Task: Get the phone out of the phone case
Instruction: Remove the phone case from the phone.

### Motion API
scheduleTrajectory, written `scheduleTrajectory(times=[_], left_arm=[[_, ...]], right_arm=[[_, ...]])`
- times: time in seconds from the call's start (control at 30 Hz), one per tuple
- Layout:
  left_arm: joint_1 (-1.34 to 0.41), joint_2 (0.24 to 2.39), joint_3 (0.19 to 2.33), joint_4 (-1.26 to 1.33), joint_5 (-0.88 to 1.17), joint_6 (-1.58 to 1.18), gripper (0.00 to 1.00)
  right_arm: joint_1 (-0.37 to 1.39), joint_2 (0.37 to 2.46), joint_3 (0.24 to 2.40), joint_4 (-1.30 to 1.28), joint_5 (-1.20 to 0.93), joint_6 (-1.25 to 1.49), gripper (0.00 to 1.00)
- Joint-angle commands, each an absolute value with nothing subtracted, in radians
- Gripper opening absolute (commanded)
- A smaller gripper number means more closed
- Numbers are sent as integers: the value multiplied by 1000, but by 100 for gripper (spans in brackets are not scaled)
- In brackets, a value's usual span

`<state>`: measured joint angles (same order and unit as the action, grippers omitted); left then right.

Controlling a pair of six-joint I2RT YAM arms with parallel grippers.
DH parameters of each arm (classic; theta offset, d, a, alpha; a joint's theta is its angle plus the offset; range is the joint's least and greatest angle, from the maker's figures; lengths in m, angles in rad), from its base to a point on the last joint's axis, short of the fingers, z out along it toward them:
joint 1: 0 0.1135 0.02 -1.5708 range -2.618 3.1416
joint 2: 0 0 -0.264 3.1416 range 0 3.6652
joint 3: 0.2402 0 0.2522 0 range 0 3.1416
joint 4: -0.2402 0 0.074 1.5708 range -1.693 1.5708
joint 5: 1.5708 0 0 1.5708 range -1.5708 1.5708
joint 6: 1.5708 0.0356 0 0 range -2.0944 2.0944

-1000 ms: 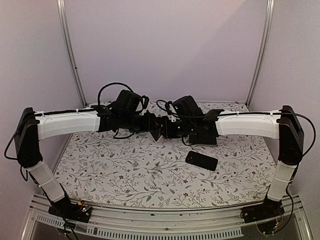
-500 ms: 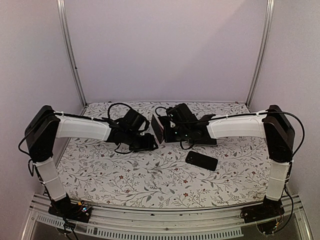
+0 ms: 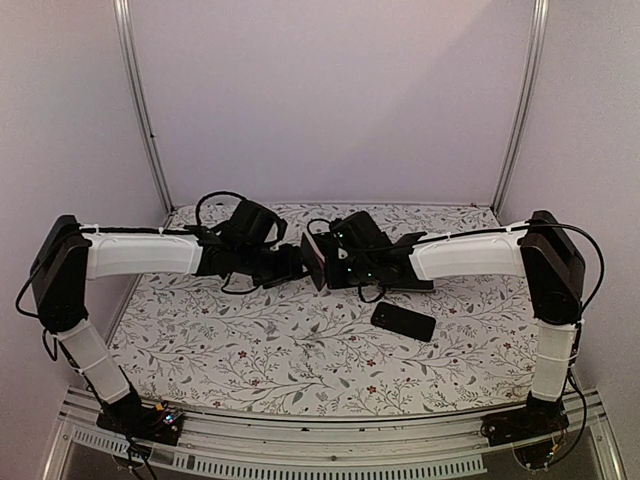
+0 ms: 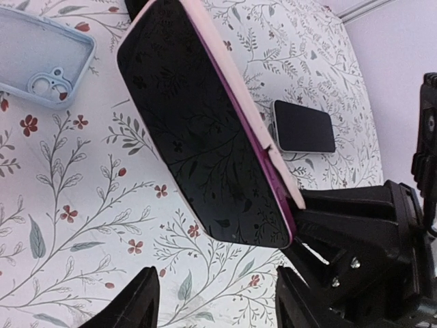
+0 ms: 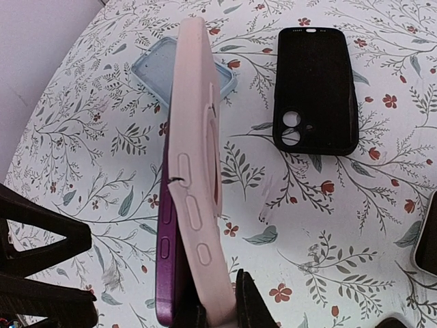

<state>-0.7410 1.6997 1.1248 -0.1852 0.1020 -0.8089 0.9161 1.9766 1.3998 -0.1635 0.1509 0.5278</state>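
Phone (image 4: 205,137) hangs in the air over the middle of the bench (image 3: 250,340), and we find its case held at one short end by the right claw (image 5: 222,311). That claw is pressed together on it, pinching only the pink case (image 5: 194,137), with the phone's end free beside the fingers.

From the left wrist we see the dark glass facing us, tilted, with a purple rim along its long side and the pink case lying behind it. Near the gripped end the pink edge stands a little away from the purple rim; further up, the phone sits in the case. From the right wrist the case shows edge-on and upright, its raised side buttons toward us. The purple rim is just beside it on the left.

The left claw (image 4: 217,304) is spread, its two fingers (image 4: 140,304) well apart at the bottom of its own view. Only the flowered bench shows between them, and they touch neither phone nor case. They sit just short of the gripped end. From above, we see the two claws nearly tip to tip at mid-bench, with the phone between the arms.

On the bench lie a light blue case (image 4: 41,58) and a black case (image 5: 315,89). Another phone (image 3: 403,321) lies flat on the right arm's side, apart from them.
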Motion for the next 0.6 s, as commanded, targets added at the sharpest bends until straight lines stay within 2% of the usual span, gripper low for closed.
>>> scheduleTrajectory(times=[0.0,0.57], left_arm=[[-722,1714,1144,-154,145,-842,59],[-710,1804,1180,-75,240,-886,59]], right_arm=[[921,1980,1427,-76,156,513,0],[924,1971,1417,-86,171,498,0]])
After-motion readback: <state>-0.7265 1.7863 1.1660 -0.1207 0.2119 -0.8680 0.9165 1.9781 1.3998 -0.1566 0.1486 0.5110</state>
